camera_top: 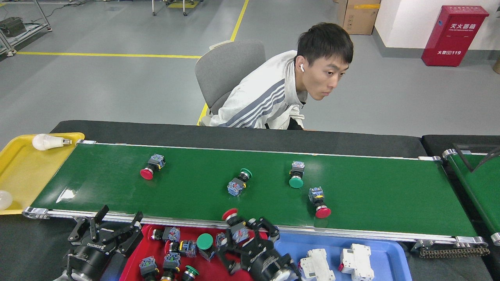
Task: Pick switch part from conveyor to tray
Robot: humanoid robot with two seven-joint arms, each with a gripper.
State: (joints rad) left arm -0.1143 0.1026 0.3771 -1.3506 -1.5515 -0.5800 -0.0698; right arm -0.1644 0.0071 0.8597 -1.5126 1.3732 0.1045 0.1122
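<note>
Green conveyor (195,191) is stretching just past the right tool (244,238), which is grasping a red switch part (233,222), stem pointing away, over the red tray (218,261). Beside it, the left tool (103,230) is hanging released, empty.

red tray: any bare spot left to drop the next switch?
Red tray: its near-left half is crowded with switches; the right pincer, shut on a red-capped switch, hangs over its far-right part. Some bare red shows by the left rim. Blue tray: two white breakers, right end bare.
</note>
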